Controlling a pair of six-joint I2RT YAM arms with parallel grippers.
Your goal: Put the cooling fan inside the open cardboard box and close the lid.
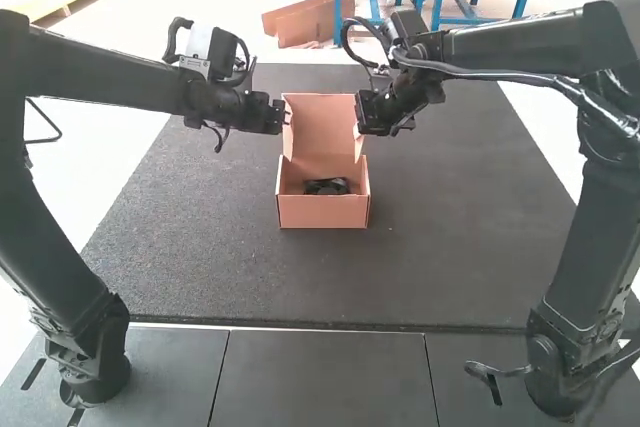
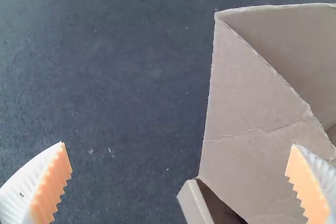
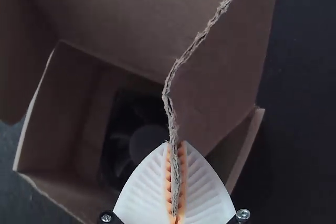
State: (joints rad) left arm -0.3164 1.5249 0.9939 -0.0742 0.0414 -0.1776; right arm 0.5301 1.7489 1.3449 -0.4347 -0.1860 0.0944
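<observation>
Fan (image 1: 325,186) in box (image 1: 322,211), lid (image 1: 322,127) upright. Right gripper (image 3: 175,153) clenched on lid at its 3 o'clock edge. Left gripper (image 1: 282,115) released, at lid's 9 o'clock.

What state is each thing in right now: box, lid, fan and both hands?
cardboard box: open.
lid: raised upright, not closed.
cooling fan: inside the box, on its floor.
left hand: open, beside the lid's left edge.
right hand: shut on the lid's right edge.
</observation>
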